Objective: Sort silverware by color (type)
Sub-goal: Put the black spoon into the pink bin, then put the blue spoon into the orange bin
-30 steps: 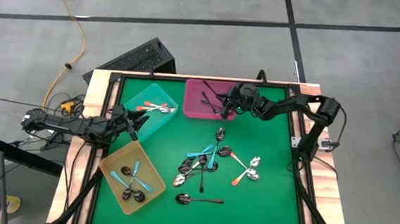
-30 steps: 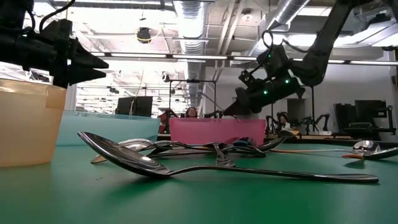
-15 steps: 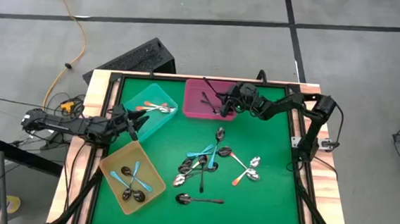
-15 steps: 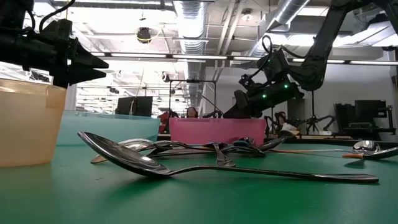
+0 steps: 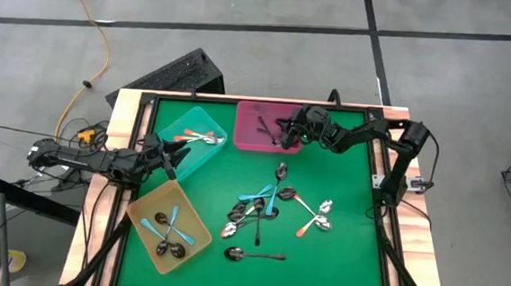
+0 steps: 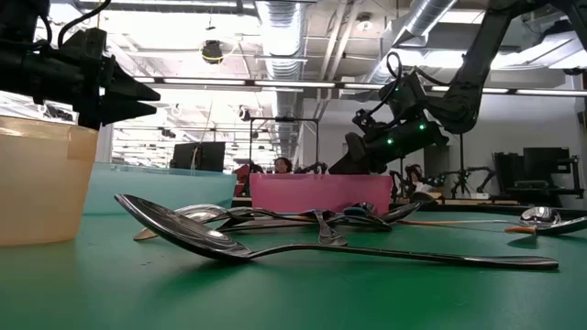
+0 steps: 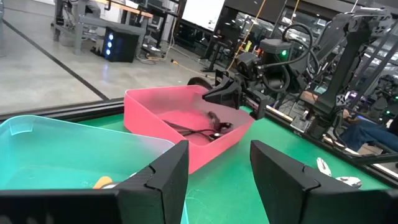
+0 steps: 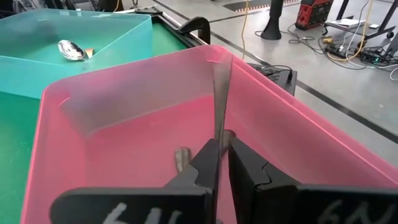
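A: Where is the right pincer (image 5: 285,133)?

B: Over the pink tray (image 5: 248,139) at the far edge of the green tabletop (image 5: 338,248). Its own wrist view shows the two fingers (image 8: 208,163) close together with a thin dark spoon handle (image 8: 221,93) standing upright between them, over the tray's floor.

A: So it is clamped on that spoon?

B: The handle sits between the fingers, but they have opened a little and are letting it drop. More dark spoons (image 7: 202,129) already lie in the pink tray.

A: And the left pincer (image 5: 172,155)?

B: It hangs near the teal tray (image 5: 199,153), at the tabletop's left side, above the yellow tray (image 5: 143,209). Its fingers (image 7: 166,177) show a gap at the tips, standing part open, and nothing lies between them.

A: Where is the rest of the silverware?

B: A loose pile of spoons (image 5: 260,205) lies in the middle of the tabletop, blue-handled, orange-handled and dark ones mixed. One dark spoon (image 5: 252,254) lies apart, nearer the front edge. The teal tray holds orange-handled spoons (image 5: 202,138), and the yellow tray holds blue-handled spoons (image 5: 170,229).
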